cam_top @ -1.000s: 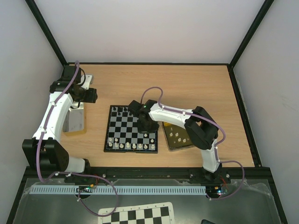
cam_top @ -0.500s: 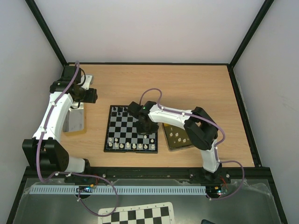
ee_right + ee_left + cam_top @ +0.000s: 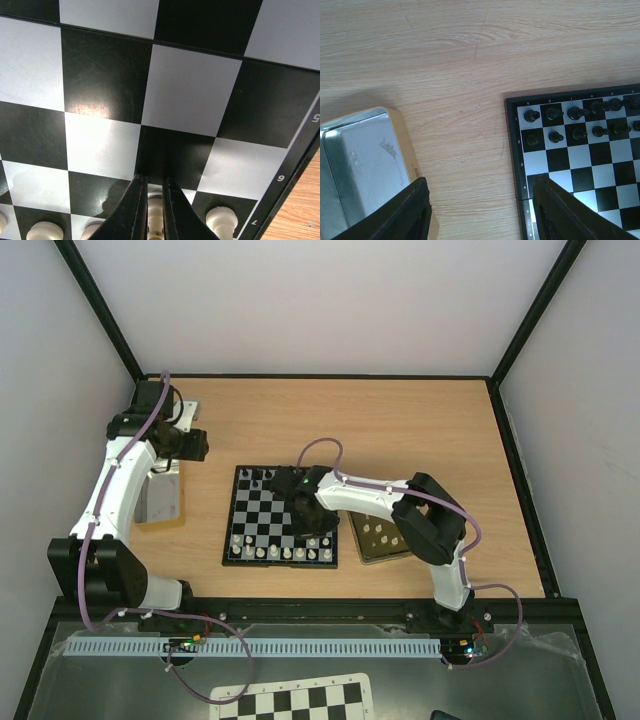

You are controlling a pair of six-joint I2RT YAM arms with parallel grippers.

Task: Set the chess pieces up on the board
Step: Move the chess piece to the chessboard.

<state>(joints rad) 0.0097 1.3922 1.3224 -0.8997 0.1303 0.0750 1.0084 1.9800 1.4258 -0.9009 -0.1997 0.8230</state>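
Note:
The board lies mid-table, black chess pieces on its far rows and cream-white pieces along its near rows. My right gripper hangs low over the board's near right part. In the right wrist view its fingers are shut on a cream-white piece, just above a square, with other white pieces beside it. My left gripper stands open and holds nothing, above bare wood between a tin and the board's edge. Black pieces fill that corner.
A silver-lined gold tin sits left of the board, under the left arm. A gold tin part with a few white pieces lies right of the board. A printed checkered sheet lies below the arm bases. Black frame rails border the table.
My right gripper has moved over the board toward its near side and slightly left, still shut on the white piece. The left arm has not moved.

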